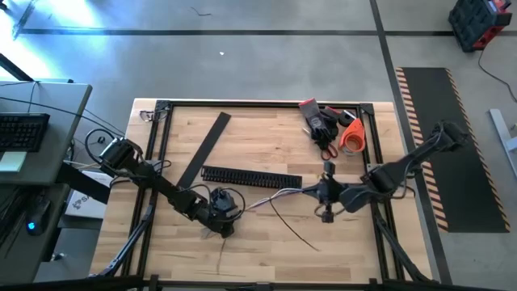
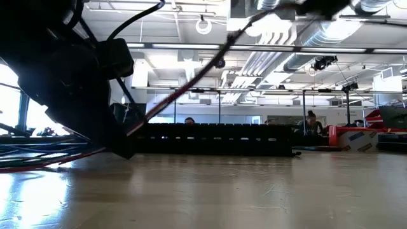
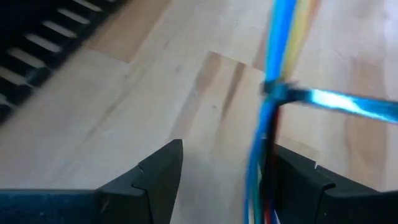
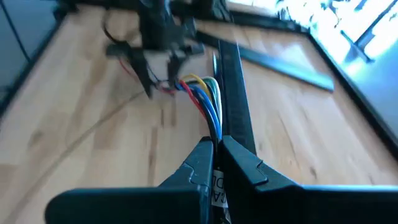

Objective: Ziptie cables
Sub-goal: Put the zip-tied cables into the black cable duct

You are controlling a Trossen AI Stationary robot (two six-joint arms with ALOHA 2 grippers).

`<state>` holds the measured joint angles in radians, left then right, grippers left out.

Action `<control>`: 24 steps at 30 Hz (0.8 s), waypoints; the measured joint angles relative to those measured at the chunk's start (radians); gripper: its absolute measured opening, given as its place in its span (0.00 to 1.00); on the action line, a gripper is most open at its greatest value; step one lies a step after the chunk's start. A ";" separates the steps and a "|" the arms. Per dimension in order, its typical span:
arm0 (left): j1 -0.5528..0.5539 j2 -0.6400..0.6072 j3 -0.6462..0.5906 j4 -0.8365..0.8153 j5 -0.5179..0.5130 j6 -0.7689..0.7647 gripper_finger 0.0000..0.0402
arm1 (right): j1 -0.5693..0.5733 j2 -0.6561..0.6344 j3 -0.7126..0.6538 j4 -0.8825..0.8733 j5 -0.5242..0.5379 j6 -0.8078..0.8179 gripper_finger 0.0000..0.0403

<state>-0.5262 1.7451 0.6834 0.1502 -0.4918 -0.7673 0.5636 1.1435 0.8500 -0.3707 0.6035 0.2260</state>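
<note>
The cables (image 1: 275, 196) are a thin bundle of blue, yellow, red and whitish wires running between my two grippers. In the left wrist view a tie (image 3: 278, 91) wraps the bundle, its tail (image 3: 348, 103) sticking out sideways. My left gripper (image 1: 226, 212) (image 3: 239, 152) is open, low over the table, with the cables (image 3: 273, 56) running between its fingers, close to one finger (image 3: 298, 177). My right gripper (image 1: 319, 192) (image 4: 217, 143) is shut on the bundle's other end. A thin dark strand (image 1: 295, 230), the tie's tail, sticks out from the bundle toward the near edge. My left gripper stands open around the cables; I cannot tell whether its finger touches them. My right gripper pinches the bundle near its right end (image 4: 216, 132) between both fingers, reaching level from the table's right, fingers along the wires. That end is lifted clear and the cables (image 2: 191, 86) slope down toward the left gripper.
The black slotted rail (image 1: 250, 175) (image 2: 216, 140) lies just beyond the cables, and a flat black strip (image 1: 206, 149) lies slanted behind it. Gloves, scissors and an orange roll (image 1: 335, 128) sit at the far right corner. Bare wood (image 1: 266, 259) lies toward the near edge.
</note>
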 joint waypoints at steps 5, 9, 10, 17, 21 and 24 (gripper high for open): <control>0.000 0.000 0.000 0.000 -0.062 0.022 0.38 | 0.067 0.000 0.092 -0.044 0.069 -0.042 0.01; 0.000 -0.006 0.000 -0.002 -0.067 0.082 0.13 | 0.106 0.000 0.136 -0.114 0.118 -0.014 0.00; 0.000 -0.011 0.000 -0.006 -0.061 0.096 0.07 | 0.108 0.000 0.138 -0.134 0.122 0.012 0.00; -0.005 -0.133 0.026 -0.345 -0.019 0.100 0.01 | 0.084 0.009 0.031 -0.197 0.016 0.274 0.00; 0.015 -0.199 0.030 -0.560 -0.015 0.079 0.00 | 0.058 0.036 -0.107 -0.105 -0.053 0.388 0.00; 0.044 -0.216 0.029 -0.672 0.012 0.139 0.00 | 0.034 0.056 -0.210 -0.011 -0.059 0.446 0.00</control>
<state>-0.4823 1.5296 0.7124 -0.5223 -0.4801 -0.6287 0.5980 1.1998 0.6399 -0.3819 0.5445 0.6724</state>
